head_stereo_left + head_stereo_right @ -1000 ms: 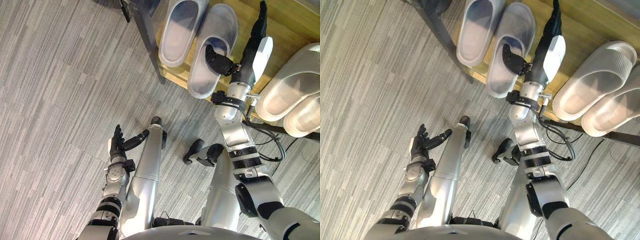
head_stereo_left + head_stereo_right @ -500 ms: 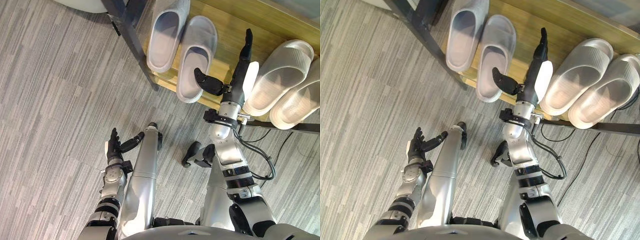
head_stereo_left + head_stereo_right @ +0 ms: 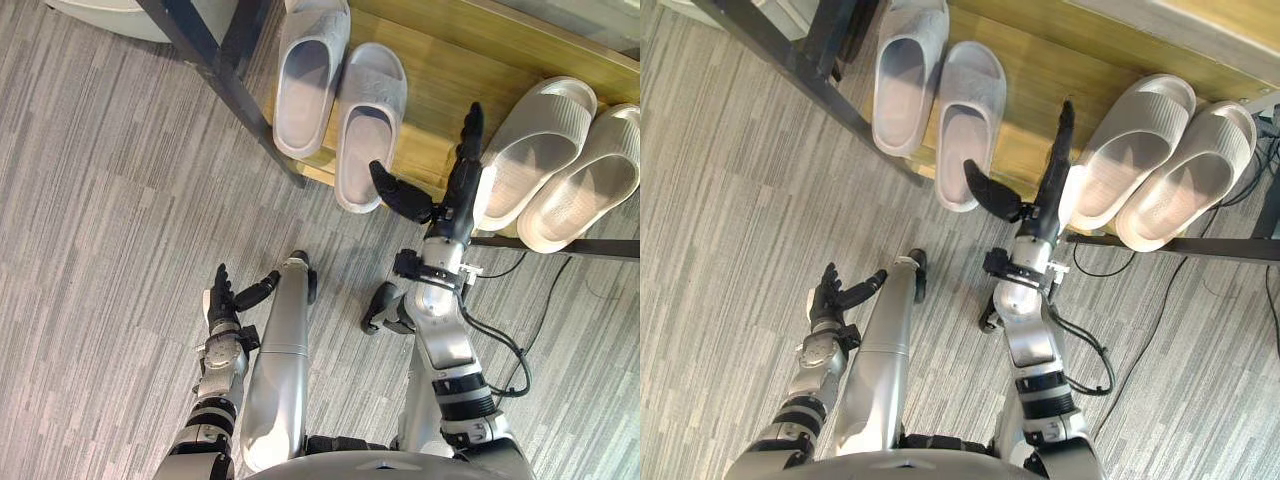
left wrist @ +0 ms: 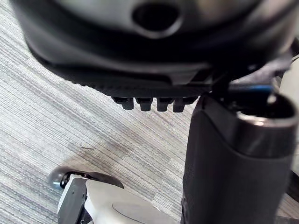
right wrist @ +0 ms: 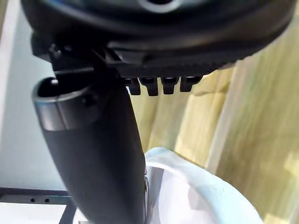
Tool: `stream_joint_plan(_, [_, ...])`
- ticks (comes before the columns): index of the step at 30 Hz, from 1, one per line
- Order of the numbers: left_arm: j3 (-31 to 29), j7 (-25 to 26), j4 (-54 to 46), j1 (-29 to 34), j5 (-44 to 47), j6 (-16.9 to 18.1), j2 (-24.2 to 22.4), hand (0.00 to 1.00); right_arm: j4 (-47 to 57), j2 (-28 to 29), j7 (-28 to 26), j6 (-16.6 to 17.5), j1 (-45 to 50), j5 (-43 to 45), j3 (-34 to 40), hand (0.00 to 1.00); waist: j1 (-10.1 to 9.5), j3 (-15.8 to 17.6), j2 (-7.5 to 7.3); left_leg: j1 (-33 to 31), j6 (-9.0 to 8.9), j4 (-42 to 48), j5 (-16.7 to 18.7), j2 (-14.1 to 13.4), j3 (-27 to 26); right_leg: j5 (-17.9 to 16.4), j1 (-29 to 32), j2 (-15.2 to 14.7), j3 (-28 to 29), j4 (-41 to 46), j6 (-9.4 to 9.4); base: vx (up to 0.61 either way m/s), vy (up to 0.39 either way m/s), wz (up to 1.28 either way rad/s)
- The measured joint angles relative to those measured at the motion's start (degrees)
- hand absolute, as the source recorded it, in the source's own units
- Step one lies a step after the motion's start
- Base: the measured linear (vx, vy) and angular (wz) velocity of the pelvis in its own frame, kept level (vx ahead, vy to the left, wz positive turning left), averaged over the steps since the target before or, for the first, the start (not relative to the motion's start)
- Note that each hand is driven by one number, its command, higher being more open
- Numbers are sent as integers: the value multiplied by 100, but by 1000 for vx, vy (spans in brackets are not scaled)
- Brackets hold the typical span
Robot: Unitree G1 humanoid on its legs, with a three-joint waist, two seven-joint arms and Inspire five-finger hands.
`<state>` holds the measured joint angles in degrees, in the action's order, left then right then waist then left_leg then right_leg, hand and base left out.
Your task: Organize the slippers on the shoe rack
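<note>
Floor (image 3: 110,230): grey carpet, fine streaks of lighter and darker grey running diagonally across head views. Same streaked carpet in left wrist view, small dark mark (image 4: 88,148) on it. Pale rounded object (image 3: 95,12) resting on carpet at upper left corner of left eye view, cut off by view's edge; kind cannot be told
</note>
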<state>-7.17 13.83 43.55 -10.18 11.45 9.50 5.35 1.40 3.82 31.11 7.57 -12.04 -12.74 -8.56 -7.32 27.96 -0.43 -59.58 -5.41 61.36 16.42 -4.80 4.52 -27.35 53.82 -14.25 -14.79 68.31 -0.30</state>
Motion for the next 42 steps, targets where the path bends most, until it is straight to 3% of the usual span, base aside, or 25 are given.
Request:
stream_joint_plan(17, [-106, -6, 212, 2, -21, 1, 106, 100, -491, -41, -725, 745, -215, 1533, 18, 100, 102, 7, -134, 122, 8, -161, 3, -17, -53, 58, -94, 29, 16, -174, 14, -2, 8, -1])
stream_joint_plan(24, [-116, -9, 240, 0, -21, -2, 110, 100, -570, -100, -842, 808, -371, 1964, -60, 100, 112, 7, -134, 133, 6, -175, 0, -17, -49, 54, -115, 29, 5, -187, 22, 0, 0, 0])
stream_joint_plan(33, [-167, 86, 344, -33, -84, -110, 108, 100, -568, -90, -1014, 770, -182, 2180, -874, 100, 144, 7, -136, 306, -2, -324, -4, -16, -43, 58, -301, 34, -45, -339, 17, 0, 0, 0])
stream_joint_plan(42, [-170, 118, 357, -38, -83, -136, 108, 100, -550, -68, -1094, 769, -166, 2281, -1159, 100, 150, 7, -136, 312, -1, -367, -4, -12, -46, 60, -304, 34, -55, -377, 16, 0, 0, 0])
